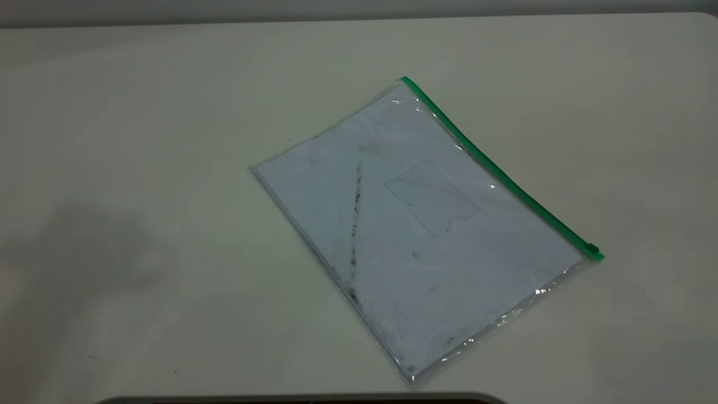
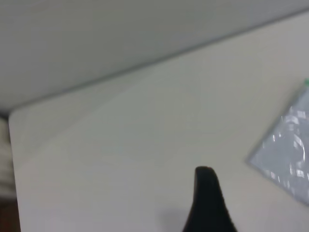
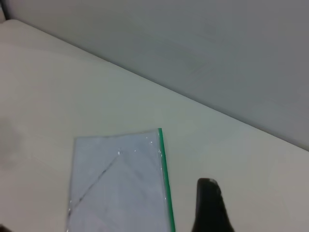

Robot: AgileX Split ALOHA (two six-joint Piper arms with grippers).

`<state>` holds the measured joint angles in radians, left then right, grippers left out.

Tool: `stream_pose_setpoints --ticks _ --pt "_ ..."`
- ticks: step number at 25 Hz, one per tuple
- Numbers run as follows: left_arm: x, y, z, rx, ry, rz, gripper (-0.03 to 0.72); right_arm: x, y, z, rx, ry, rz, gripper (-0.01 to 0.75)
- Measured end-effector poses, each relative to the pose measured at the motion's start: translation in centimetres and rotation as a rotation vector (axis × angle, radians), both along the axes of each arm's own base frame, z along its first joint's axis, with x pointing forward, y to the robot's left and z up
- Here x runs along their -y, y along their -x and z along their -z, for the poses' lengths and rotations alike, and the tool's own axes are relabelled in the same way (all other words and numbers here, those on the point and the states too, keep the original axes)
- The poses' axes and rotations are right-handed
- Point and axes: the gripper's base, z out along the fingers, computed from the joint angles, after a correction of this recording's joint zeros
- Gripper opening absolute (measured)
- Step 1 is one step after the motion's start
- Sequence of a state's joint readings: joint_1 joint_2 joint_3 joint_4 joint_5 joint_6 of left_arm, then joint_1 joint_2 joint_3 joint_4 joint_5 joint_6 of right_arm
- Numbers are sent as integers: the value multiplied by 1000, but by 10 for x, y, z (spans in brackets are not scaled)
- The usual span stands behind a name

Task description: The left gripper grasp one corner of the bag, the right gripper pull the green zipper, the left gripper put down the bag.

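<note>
The bag (image 1: 415, 224) lies flat on the white table, turned at an angle, with white paper, a dark smudge line and a small card pocket showing through. The green zipper (image 1: 499, 168) runs along its far right edge, and the slider tab (image 1: 592, 248) sits at the near right end. Neither arm shows in the exterior view. In the left wrist view, my left gripper (image 2: 206, 193) hangs above bare table, apart from a corner of the bag (image 2: 289, 154). In the right wrist view, my right gripper (image 3: 208, 203) is above the table, just beside the zipper (image 3: 165, 179) and the bag (image 3: 116, 183).
The white table (image 1: 140, 168) spreads wide on all sides of the bag. Its far edge meets a grey wall. A dark curved rim (image 1: 303, 399) shows at the near edge of the exterior view.
</note>
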<state>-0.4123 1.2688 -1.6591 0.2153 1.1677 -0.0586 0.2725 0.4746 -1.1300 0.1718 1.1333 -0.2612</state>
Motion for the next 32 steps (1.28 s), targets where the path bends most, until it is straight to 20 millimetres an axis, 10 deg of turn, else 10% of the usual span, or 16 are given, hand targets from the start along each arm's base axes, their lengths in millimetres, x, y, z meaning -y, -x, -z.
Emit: stream_pose_setpoints --ticks 5,14,21,32 --pt "-25 58 28 -34 39 -53 588 9 35 24 22 -23 2 526" --pt "-59 135 89 -52 58 -77 588 11 41 111 -124 15 2 526" --pt "-73 169 140 -75 61 -75 588 11 39 157 -156 25 7 526" --pt "-76 198 188 -101 128 -15 588 9 28 171 -167 27 20 526"
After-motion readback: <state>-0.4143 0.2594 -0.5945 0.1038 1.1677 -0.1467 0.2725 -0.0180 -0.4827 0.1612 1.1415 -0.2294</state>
